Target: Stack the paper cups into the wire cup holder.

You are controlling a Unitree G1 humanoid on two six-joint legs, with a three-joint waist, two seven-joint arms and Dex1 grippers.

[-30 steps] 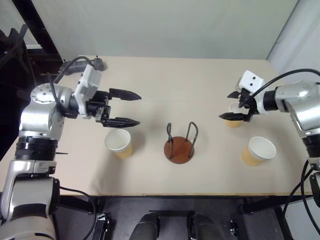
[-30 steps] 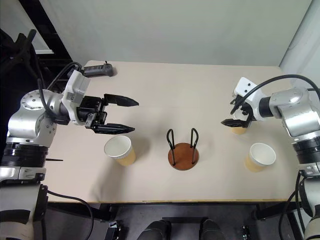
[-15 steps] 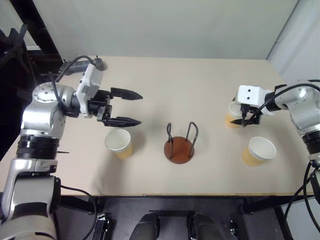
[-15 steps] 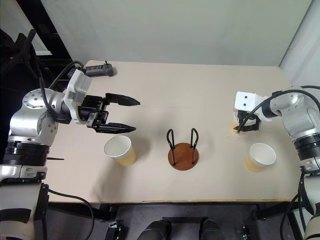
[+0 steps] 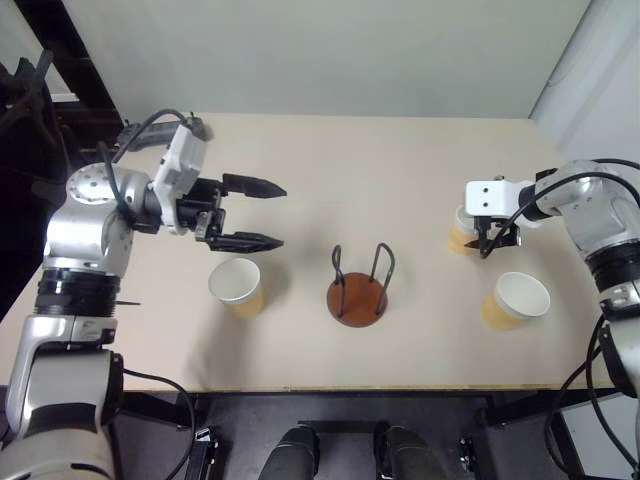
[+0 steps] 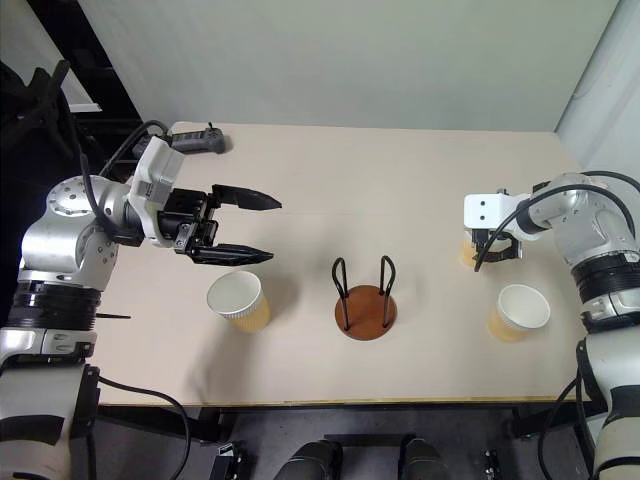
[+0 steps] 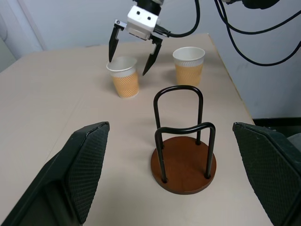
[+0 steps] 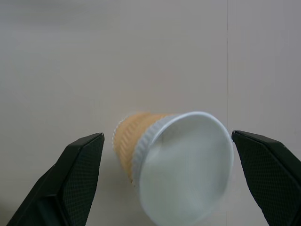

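I see a pale bench carrying three paper cups: one toward the left edge, two by the right edge. The wire cup holder stands centrally near the front edge. A dark object, perhaps a power strip, lies at the far left corner.

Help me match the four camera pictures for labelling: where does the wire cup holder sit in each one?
Left eye view: wire cup holder, centre of the table, toward its near edge.
Right eye view: the same spot, between the cups.
Left wrist view: between the open left gripper fingers.
Right wrist view: not in it.
Shared landmark: the cup under the open right gripper.
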